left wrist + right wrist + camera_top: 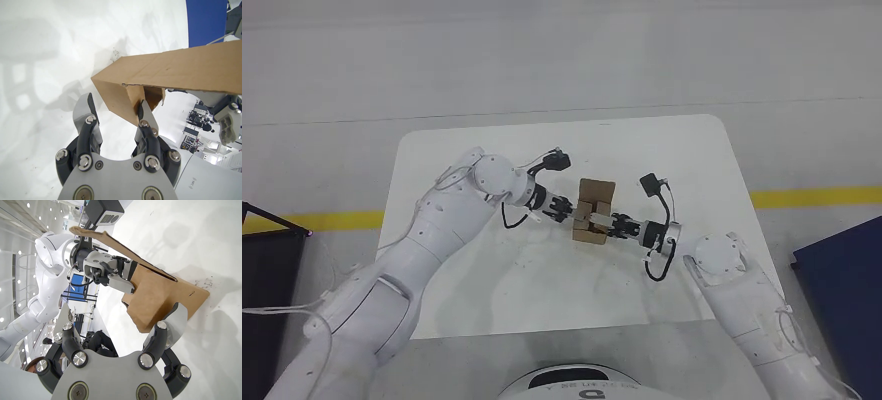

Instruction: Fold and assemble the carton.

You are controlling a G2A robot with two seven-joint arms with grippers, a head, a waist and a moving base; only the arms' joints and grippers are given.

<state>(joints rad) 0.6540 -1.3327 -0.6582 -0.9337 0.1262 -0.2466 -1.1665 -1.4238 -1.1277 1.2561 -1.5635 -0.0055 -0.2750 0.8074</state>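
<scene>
A brown cardboard carton [594,210] stands partly folded in the middle of the white table [472,290], with a flap sticking up on its far side. My left gripper [561,210] is at its left end, open. In the left wrist view one fingertip [144,108] is inside the carton's [170,70] open end against a wall, and the other fingertip [91,103] is outside, apart from it. My right gripper [618,225] is at the carton's right end, open wide. A corner of a carton flap [151,298] lies between its fingers, close to one finger [178,315].
The table's front edge lies near the arms' bases, and its right edge is under the right arm. A blue object [847,275] stands on the floor to the right, a dark frame [262,260] to the left.
</scene>
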